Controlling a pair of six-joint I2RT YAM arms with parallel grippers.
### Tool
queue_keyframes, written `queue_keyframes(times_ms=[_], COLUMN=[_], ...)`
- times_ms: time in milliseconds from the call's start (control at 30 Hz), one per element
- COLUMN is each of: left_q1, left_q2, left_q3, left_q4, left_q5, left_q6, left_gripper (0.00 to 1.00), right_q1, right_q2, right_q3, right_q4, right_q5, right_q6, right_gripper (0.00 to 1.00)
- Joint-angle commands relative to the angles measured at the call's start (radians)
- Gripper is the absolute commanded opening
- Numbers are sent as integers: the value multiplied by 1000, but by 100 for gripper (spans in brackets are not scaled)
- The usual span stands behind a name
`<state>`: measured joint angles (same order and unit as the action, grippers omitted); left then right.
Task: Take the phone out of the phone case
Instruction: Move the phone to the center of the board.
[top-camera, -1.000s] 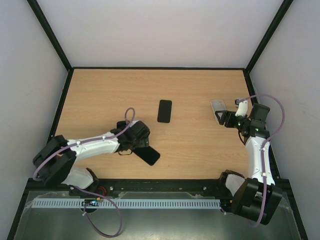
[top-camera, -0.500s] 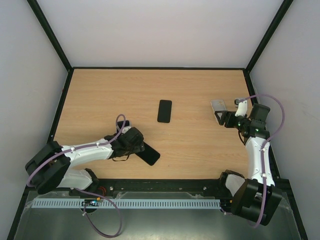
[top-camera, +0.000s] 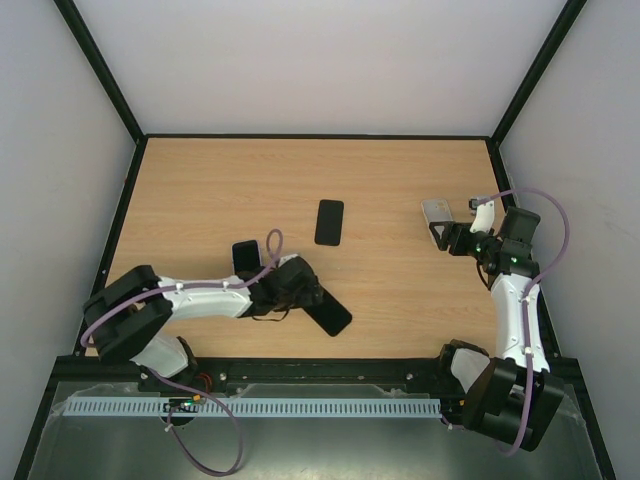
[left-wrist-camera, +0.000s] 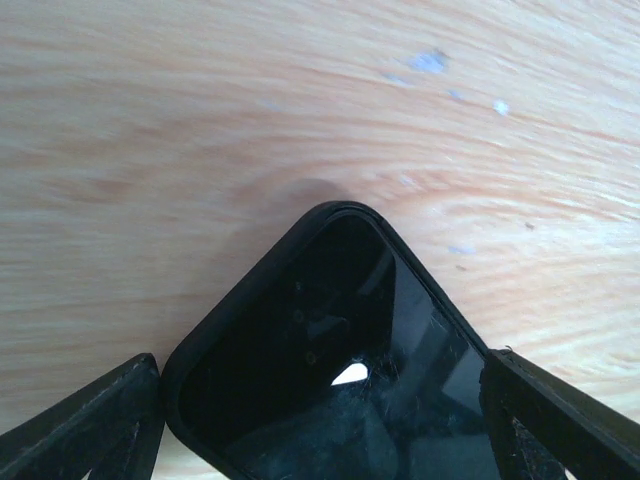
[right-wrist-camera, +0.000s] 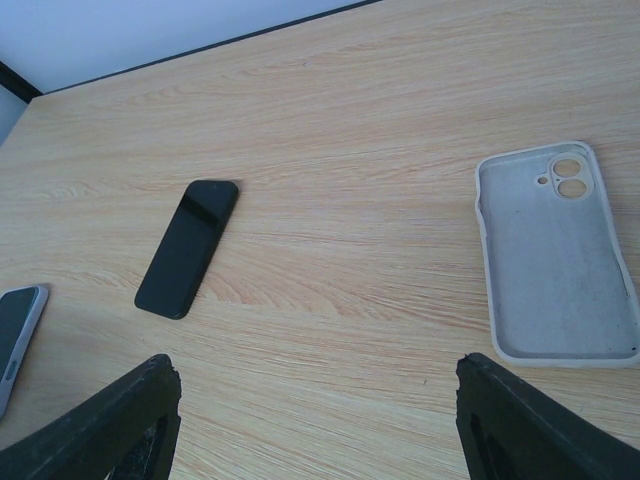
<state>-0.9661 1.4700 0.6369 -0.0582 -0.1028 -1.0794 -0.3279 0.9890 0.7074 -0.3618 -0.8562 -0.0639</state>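
The pale lavender phone case (top-camera: 435, 212) lies empty and hollow side up at the right; it also shows in the right wrist view (right-wrist-camera: 555, 258). My right gripper (top-camera: 447, 236) (right-wrist-camera: 320, 430) is open and empty just in front of it. My left gripper (top-camera: 312, 298) (left-wrist-camera: 320, 425) has a black phone (top-camera: 334, 313) (left-wrist-camera: 320, 350) between its fingers, both touching its edges, low on the table at the front. I cannot tell whether this is the phone from the case.
A black phone (top-camera: 329, 221) (right-wrist-camera: 189, 247) lies in the middle of the wooden table (top-camera: 200, 190). Another dark phone with a grey rim (top-camera: 244, 256) (right-wrist-camera: 14, 330) lies beside the left arm. Black frame rails border the table.
My left gripper has moved right along the front of the table, and the black phone between its fingers has shifted right with it. The right arm and the case have not moved.
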Motion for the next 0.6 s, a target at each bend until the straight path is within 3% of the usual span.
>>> queue_keyframes(times_ms=[0,233,433,567], left_q1=[-73,-147,-256,-291], left_q2=[52,4,65,143], left_q3=[64,71,88,154], left_q4=[-6,-162,-190,-236], left_q5=[29,-49,-77,-104], left_q6=[-61,-36,122,178], left_gripper=[85,82,52,47], right_q1=[0,0,0,1], right_q2=[-3,-5,-6,-10], right_q3=[1,1,8,6], right_q4=[-2,-4,-15,-13], right_q5=[-6,-4,-5,-7], right_q6=[-16,-20,-30,-30], right_gripper=[73,73,73,74])
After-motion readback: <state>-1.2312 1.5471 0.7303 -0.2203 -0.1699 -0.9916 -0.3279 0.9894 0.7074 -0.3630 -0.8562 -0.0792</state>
